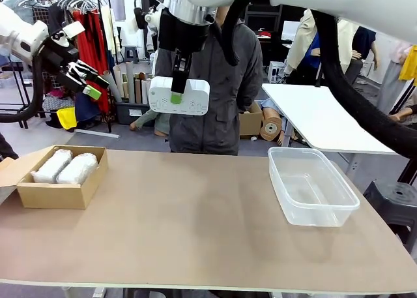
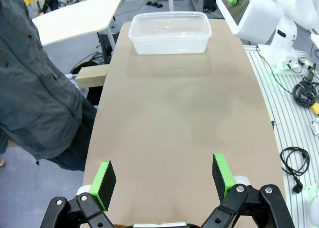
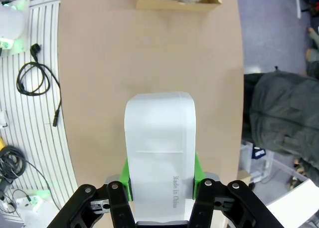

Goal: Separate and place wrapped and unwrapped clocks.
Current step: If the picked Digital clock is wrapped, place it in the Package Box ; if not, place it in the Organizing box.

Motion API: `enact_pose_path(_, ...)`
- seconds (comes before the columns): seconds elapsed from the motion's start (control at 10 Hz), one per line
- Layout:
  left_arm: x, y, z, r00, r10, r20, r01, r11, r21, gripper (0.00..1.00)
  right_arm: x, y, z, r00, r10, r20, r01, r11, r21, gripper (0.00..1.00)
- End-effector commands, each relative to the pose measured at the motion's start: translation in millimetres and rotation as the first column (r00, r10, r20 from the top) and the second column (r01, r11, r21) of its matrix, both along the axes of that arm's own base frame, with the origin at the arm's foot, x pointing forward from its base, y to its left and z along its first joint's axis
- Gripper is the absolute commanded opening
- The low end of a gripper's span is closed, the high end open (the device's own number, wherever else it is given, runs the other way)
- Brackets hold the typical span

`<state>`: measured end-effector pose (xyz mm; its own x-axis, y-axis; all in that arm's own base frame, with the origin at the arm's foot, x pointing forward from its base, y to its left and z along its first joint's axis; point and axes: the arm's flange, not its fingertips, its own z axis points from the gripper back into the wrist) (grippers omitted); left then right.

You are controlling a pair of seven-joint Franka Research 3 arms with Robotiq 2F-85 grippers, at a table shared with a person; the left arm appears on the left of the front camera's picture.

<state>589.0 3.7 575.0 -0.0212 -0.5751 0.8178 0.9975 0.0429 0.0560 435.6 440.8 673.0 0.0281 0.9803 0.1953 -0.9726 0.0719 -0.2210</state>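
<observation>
The right gripper (image 1: 177,89) hangs in the upper centre of the front view, its fingers clamped on the bare white clock (image 1: 179,96), which is held high above the table (image 1: 195,226). In the right wrist view the same clock (image 3: 160,153) sits between the green pads (image 3: 197,169), long axis pointing up the frame.

The left gripper (image 1: 88,81) is raised at the upper left of the front view, fingers spread wide and gripping nothing.

Two bubble-wrapped clocks (image 1: 65,167) lie side by side in the cardboard box (image 1: 58,195) at the left edge of the table. The clear plastic tub (image 1: 311,187) stands at the right.
</observation>
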Motion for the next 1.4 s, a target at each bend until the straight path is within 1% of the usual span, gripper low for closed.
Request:
enact_pose_path(0.0,-1.8,-0.1,0.2,1.0,0.004,0.004,-0.004,1.0,0.008,1.0,-0.8,-0.9,4.6,1.0,-0.001,0.007,0.001,1.0,0.006,0.0)
enact_pose_path(1.3,-1.8,-0.1,0.2,1.0,0.004,0.004,-0.004,1.0,0.008,1.0,-0.8,-0.9,4.6,1.0,-0.001,0.007,0.001,1.0,0.006,0.0)
